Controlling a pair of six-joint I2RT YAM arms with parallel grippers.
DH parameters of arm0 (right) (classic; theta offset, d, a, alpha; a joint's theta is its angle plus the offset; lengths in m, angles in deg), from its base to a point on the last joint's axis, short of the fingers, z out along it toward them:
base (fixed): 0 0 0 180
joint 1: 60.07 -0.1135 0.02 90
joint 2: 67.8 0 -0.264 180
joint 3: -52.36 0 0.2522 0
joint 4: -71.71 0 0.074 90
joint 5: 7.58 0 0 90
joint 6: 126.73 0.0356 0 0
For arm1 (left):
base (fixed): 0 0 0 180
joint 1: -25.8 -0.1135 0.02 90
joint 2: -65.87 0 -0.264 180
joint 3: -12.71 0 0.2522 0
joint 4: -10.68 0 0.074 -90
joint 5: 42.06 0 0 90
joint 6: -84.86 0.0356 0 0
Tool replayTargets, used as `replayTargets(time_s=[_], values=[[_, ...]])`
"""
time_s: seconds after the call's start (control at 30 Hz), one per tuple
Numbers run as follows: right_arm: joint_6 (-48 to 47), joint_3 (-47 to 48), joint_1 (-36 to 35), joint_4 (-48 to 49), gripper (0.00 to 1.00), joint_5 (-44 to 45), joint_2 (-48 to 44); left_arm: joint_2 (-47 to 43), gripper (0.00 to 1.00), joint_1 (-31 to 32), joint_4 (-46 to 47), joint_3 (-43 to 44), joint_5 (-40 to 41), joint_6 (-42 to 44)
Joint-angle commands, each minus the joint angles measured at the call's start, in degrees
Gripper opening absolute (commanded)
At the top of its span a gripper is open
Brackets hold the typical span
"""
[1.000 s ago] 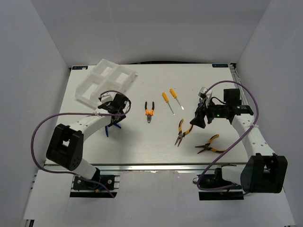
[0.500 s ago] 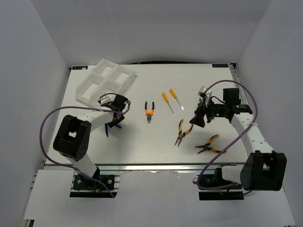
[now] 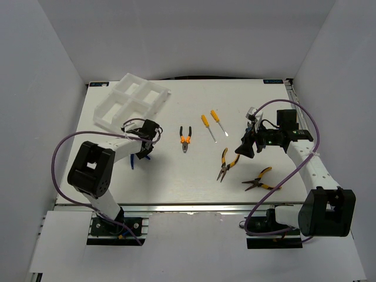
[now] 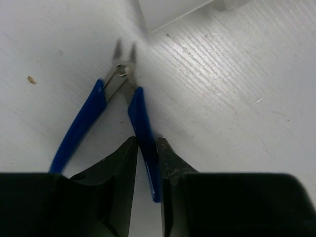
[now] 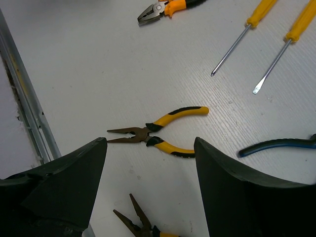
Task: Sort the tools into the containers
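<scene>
Barely moving, left fingers [image 4: 120,167] pinch the blue pliers [image 4: 138,114]; right fingers [image 5: 64,183] gape empty.

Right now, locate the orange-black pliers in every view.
Top external: orange-black pliers near the centre, left of the screwdrivers.
Left wrist: not in it.
Right wrist: at the top edge, left of the screwdrivers.
Shared landmark: the two screwdrivers lying side by side.

blue pliers [image 4: 139,116]: one handle end tucked behind left gripper [image 4: 146,148] | white tray [image 4: 170,9]: blurry, chopped off at 12 o'clock | second yellow-black pliers [image 5: 137,218]: cropped at 6 o'clock
</scene>
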Motion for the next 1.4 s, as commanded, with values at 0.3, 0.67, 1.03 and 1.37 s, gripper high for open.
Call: replayTargets(time_s=[0.3, 0.67, 1.03, 1.37], values=[[-0.16, 0.60, -0.33, 0.78, 0.78, -1.51, -0.82, -15.35, 0.00, 0.07, -3.08, -8.50, 0.04, -2.99], [0.33, 0.54, -0.33, 1.18, 0.78, -2.27, -1.00, -27.74, 0.00, 0.92, -8.32, -2.17, 2.34, 4.77], [0.10, 1.52, -0.33, 1.53, 0.78, -2.82, -0.65, -12.68, 0.00, -8.25, -1.57, 20.44, -15.48, 30.01], [0.06, 0.98, -0.33, 2.35, 0.78, -2.52, -0.47, 5.80, 0.00, -14.40, -4.29, 35.20, -29.36, 39.72]])
